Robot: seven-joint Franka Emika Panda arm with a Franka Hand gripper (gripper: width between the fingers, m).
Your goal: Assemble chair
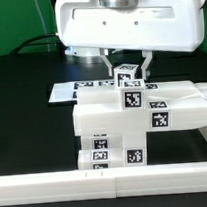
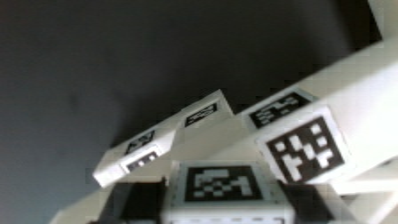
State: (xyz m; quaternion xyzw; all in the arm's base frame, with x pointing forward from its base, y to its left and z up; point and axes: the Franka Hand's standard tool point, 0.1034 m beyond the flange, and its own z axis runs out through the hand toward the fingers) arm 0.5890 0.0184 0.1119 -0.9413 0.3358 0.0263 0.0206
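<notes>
White-tagged cube sits pinched between gripper fingers, jaws nearly closed on it, atop chair assembly near table front edge, against white rail. Marker board lies behind. Tags only, no readable txt.

Matt white plastic chair

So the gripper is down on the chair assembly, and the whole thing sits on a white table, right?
Not quite: the table is black, as the exterior view shows. The gripper is indeed down on the chair assembly.
</notes>
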